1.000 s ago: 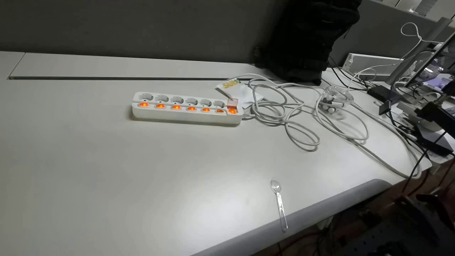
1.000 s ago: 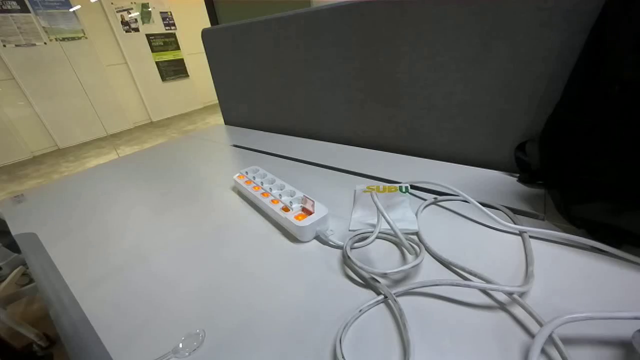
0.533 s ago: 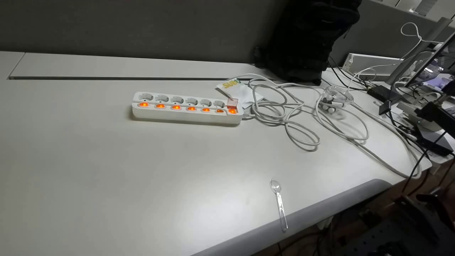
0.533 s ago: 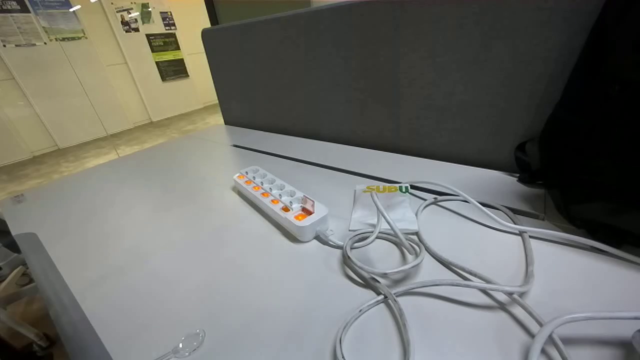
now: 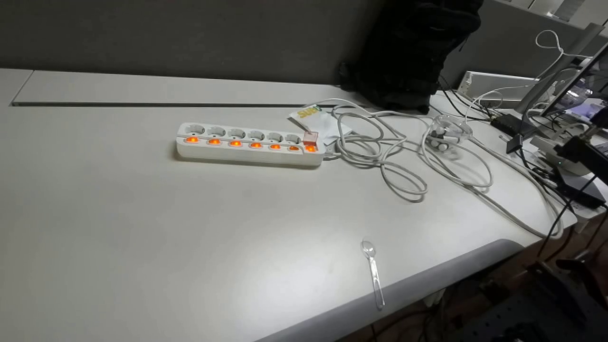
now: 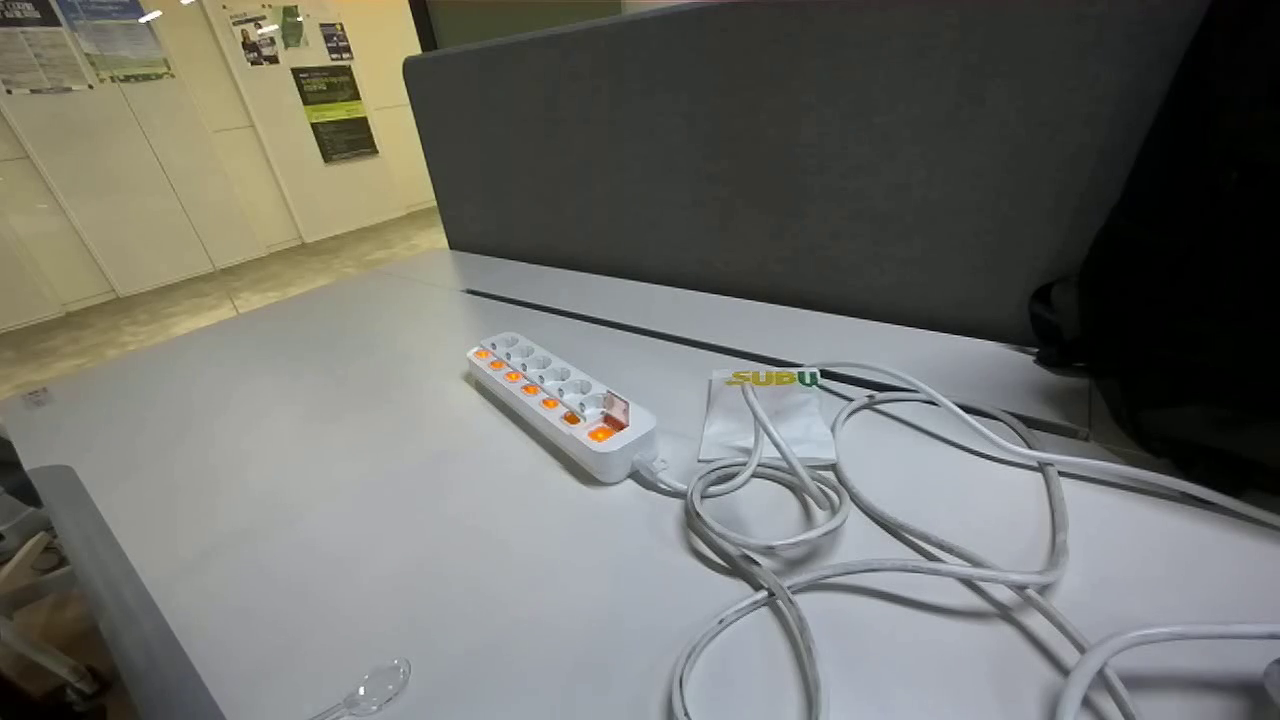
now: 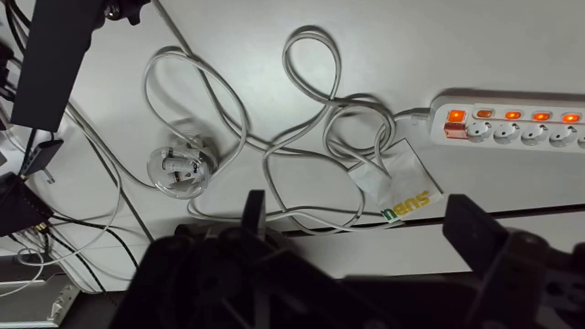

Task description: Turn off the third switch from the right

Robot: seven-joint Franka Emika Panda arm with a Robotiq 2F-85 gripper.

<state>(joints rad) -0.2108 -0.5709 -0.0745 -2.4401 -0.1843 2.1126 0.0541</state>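
Observation:
A white power strip (image 5: 249,152) lies on the table, with a row of orange switches along its near edge in both exterior views. It also shows at the right of the wrist view (image 7: 512,137), turned round and cut off by the frame. Counting the large end switch (image 5: 310,148), the third switch from the right (image 5: 275,147) glows orange; it also shows in the wrist view (image 7: 513,115). The second switch (image 5: 294,148) is darker than the others. My gripper (image 7: 355,205) is open and empty, with its jaws wide apart, off to the strip's cable side. It is out of both exterior views.
Looped white cable (image 5: 361,142) and a paper packet (image 5: 323,123) lie beside the strip's cable end. A clear cup (image 5: 449,130) stands among the loops. A clear spoon (image 5: 373,270) lies near the front edge. A black backpack (image 5: 408,52) leans on the grey partition (image 5: 166,38).

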